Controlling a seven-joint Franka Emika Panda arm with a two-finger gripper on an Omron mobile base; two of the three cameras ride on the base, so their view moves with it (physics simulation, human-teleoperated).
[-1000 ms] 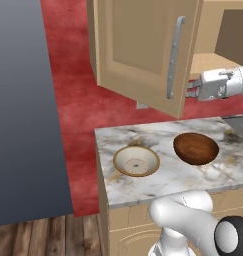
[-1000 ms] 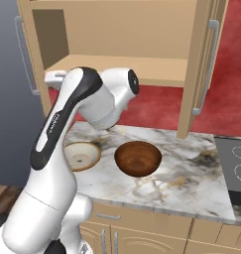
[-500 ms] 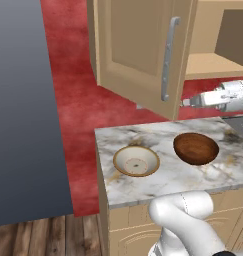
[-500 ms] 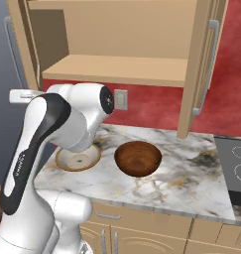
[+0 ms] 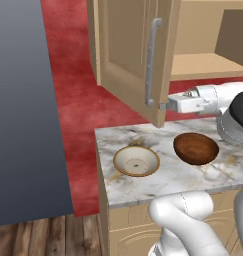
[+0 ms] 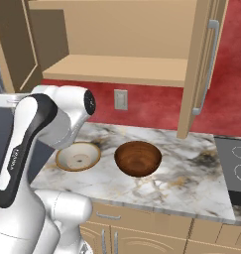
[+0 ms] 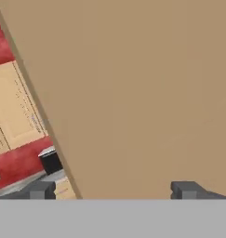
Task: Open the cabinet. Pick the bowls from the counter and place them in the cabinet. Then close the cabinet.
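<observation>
The wall cabinet [image 6: 117,69] hangs above the worktop [image 6: 181,183] with both panelled doors swung out, its inner shelf [image 6: 122,69] bare and running level from side to side. The left door [image 5: 138,55] stands edge-on toward the room, its long silver bar handle [image 5: 152,62] running straight up and down near the free edge. The right door [image 6: 204,64] is open as well, its handle [image 6: 207,69] equally vertical.

Both bowls sit upright on the marble worktop, mouths facing up, close together but apart. The shallow cream bowl [image 5: 136,160] with the tan rim lies nearer the worktop's left end; the deeper reddish-brown bowl [image 5: 195,148] sits to its right.

The arm rises from the base, bends at a dark elbow and reaches leftward, the forearm lying roughly level above the bowls. The gripper [image 5: 165,106] sits right at the lower free edge of the left door, just below the handle's foot. In the hand view the plain tan door face is very close ahead, and the two dark fingertips [image 7: 40,189] stand spread wide with nothing between them.
</observation>
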